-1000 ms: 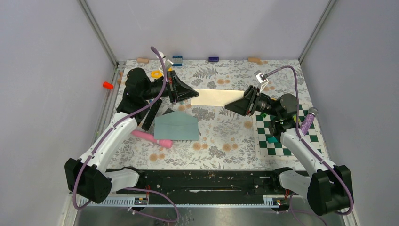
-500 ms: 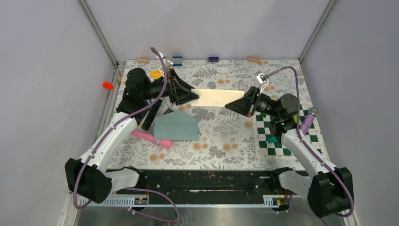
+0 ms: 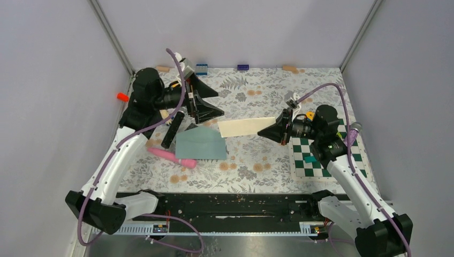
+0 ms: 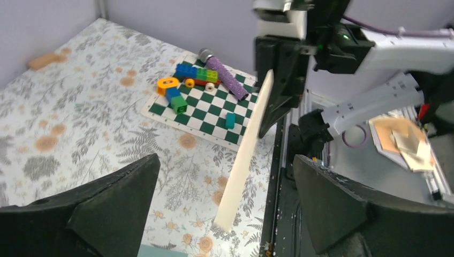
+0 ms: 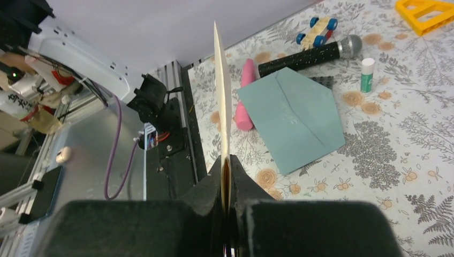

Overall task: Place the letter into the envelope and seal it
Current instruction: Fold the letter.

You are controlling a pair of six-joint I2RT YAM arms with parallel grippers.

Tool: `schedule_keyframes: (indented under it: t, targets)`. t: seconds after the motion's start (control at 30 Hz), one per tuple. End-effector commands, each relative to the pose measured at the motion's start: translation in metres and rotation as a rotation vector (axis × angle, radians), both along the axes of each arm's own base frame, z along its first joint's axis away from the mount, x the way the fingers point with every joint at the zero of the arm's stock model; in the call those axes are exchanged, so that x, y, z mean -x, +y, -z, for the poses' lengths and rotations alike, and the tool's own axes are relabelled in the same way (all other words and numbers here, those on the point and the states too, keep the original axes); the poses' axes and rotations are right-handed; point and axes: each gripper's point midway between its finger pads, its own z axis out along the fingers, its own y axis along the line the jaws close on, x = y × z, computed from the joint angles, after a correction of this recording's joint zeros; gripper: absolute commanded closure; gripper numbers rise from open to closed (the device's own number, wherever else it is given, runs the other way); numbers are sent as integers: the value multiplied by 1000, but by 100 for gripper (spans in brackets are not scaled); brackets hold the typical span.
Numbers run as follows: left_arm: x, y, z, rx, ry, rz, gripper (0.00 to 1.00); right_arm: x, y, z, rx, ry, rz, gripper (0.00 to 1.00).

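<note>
The letter (image 3: pixel 243 127), a stiff cream sheet, was off the worktop (image 3: pixel 257 160), pinched at its right end by the right jaws, which were shut tight on it. The right wrist view showed the sheet edge-on, running straight out from between the pads. That single end grip looked deliberate: it left the long free end clear to act as the leading edge. From above, this end pointed left and lay just beside the far right corner of the envelope (image 3: pixel 201 144). Whether that end touched the worktop could not be told. The envelope lay flat on the worktop left of centre, with its outline peaked on the far side. I judged this to be the flap folded open, so the mouth probably faced away from the arms. A pink cylinder (image 3: pixel 171 157) rested against its near left edge, and a black microphone (image 3: pixel 172 130) lay just beside its left side. Either one might have dragged along if the envelope slid. The left jaws stood wide open with nothing between them, raised beyond the far right of the envelope and well apart from the letter. I judged that they were free to come down and pin the envelope or lift its flap during insertion. The letter was not yet inside, and sealing remained undone.
</note>
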Motion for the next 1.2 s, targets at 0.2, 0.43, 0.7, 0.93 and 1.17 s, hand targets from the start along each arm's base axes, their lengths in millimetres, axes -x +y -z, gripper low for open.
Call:
schedule_keyframes:
  t: [0.2, 0.43, 0.7, 0.93, 1.17]
  targets:
    - [50, -53, 24, -216, -163, 216, 7, 25, 8, 6, 88, -61, -143, 100]
    - [55, -73, 43, -256, -144, 275, 13, 36, 7, 6, 83, -97, -182, 100]
    - [61, -91, 58, -293, -120, 335, 48, 42, 7, 11, 89, -66, -201, 100]
    - [67, -92, 64, -317, -129, 353, 100, 42, 6, 10, 90, -81, -197, 100]
    - [63, -90, 58, -282, -105, 298, 100, 32, 2, -6, 75, -78, -123, 14]
